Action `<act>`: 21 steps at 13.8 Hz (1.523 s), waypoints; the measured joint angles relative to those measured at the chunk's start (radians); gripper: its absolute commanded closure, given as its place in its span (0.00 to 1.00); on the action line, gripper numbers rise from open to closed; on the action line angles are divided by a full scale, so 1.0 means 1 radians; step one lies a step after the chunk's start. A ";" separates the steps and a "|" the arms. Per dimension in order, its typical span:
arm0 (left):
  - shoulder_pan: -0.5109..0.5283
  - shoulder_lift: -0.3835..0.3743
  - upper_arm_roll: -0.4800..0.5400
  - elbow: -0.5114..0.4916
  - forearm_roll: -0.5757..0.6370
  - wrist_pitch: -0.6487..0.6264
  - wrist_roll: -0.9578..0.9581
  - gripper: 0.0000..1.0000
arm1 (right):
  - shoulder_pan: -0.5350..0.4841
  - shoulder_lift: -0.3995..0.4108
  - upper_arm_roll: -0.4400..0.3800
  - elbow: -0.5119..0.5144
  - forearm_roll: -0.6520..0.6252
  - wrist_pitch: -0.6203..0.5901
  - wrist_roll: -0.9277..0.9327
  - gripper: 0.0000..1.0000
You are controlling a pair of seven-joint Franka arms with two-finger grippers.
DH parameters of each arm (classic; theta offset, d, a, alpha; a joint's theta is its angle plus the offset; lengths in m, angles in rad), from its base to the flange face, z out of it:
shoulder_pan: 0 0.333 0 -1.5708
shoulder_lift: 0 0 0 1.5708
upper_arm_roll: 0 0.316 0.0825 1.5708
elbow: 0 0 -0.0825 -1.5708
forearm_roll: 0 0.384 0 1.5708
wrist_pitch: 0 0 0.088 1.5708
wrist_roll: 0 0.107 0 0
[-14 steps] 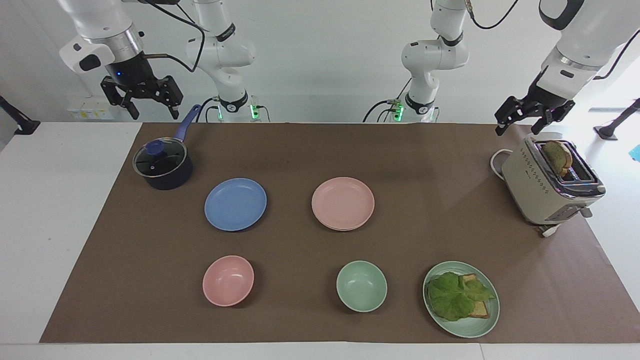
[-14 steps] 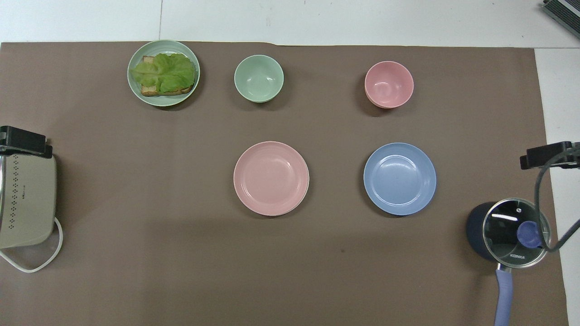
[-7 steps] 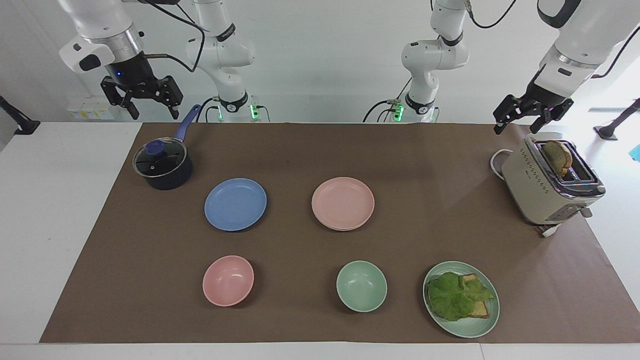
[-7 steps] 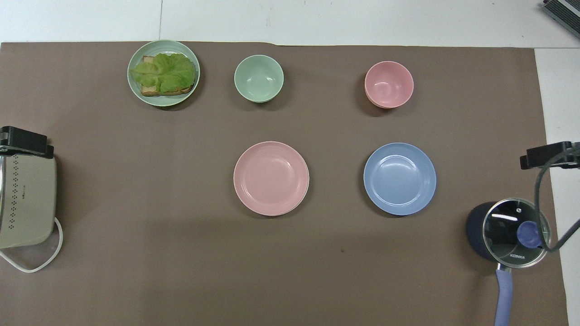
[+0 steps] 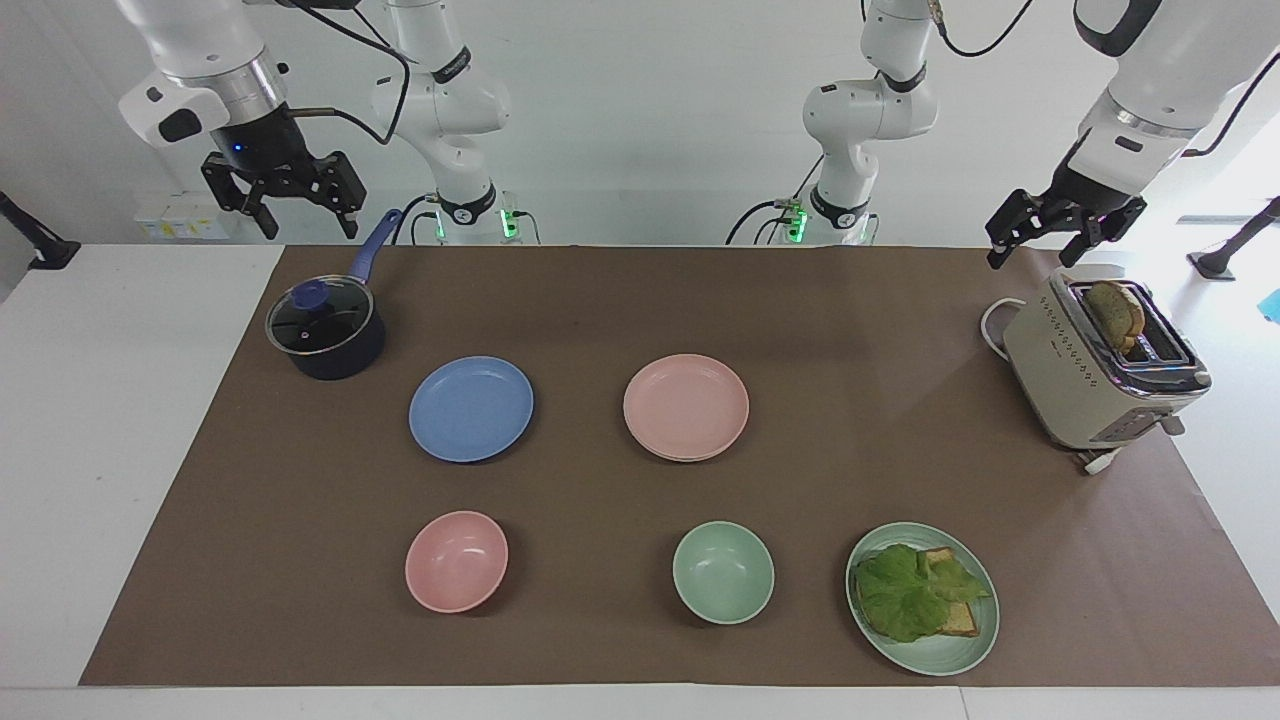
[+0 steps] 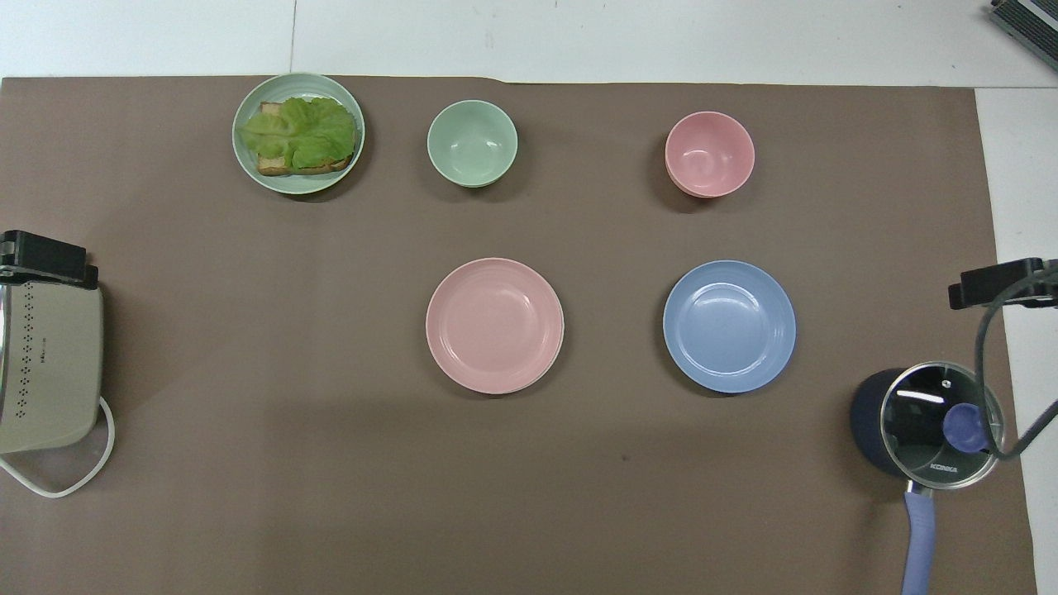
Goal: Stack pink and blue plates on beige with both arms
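- The right gripper (image 5: 308, 222) hangs high near the pot. Its fingers are spread wide and hold nothing. It has barely moved in the last second.
- The left gripper (image 5: 1035, 250) hangs over the toaster (image 5: 1090, 370), fingers wide and empty. It has barely moved since a second ago.
- The facing view shows both grippers whole and a toast slice (image 5: 1115, 312) in the toaster's slot. The overhead view shows only a black tip of each gripper and cuts the slot off.
- The pot and toaster sit at the two ends of the brown mat (image 5: 600, 300). The strip of mat between them holds the pink and blue plates.
- The pink plate (image 5: 686, 403) lies mid-tabletop on the beige plate (image 5: 688, 458), of which only a thin rim shows.
- The blue plate (image 5: 471, 408) lies flat beside that stack, toward the right arm's end, apart from it and not yet stacked. Neither plate has shifted.
- Farthest from the robots, well apart from each other, are a pink bowl (image 5: 456, 560), a green bowl (image 5: 722, 572) and a green plate (image 5: 960, 650) holding a lettuce sandwich (image 5: 915, 590).
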 measured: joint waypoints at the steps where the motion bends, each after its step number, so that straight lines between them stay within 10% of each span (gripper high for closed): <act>1: 0.000 0.000 0.000 0.000 0.000 0.000 0.000 0.00 | 0.000 0.000 0.000 0.000 0.000 0.000 0.000 0.00; 21: 0.000 0.000 0.000 0.000 0.000 0.000 0.000 0.00 | 0.006 -0.010 0.001 -0.105 -0.020 0.097 0.000 0.00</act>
